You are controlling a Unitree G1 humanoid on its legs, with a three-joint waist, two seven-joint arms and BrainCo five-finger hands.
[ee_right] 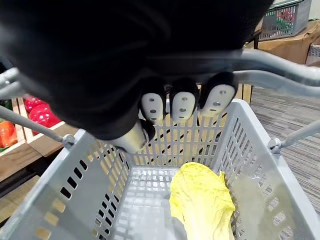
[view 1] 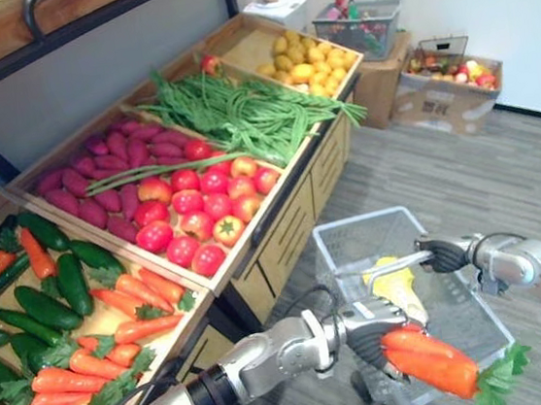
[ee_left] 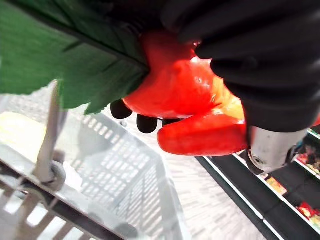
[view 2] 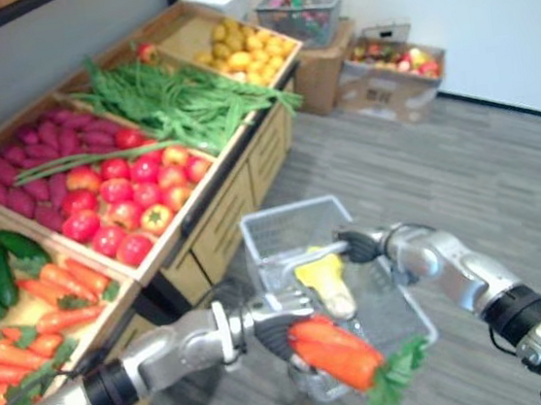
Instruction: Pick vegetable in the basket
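We held orange green-topped carrots point(view 1: 430, 360) above the grey slotted plastic basket point(view 1: 339, 248).
Our left hand point(view 1: 368, 326) clamped their root ends, leaves pointing away rightward; our right hand point(view 1: 443, 253) gripped the handle point(view 1: 390, 266).

Long slanted wooden display table point(view 1: 289, 235) w/ drawer fronts, split into bins. Nearest bin: orange carrots point(view 1: 93, 364) toward front edge, dark green cucumbers point(view 1: 60, 285) behind them. Next bin: round red tomatoes point(view 1: 198, 206) at front, purple sweet potatoes point(view 1: 102, 183) at back. Then a heap of long green beans point(view 1: 241, 113). Farthest bin: small yellow fruit point(view 1: 308, 61). Grey striped floor point(view 1: 464, 180) beyond table's far end carries a closed brown box point(view 1: 379, 83) and, beside it, an open cardboard box point(view 1: 445, 104) of mixed produce.
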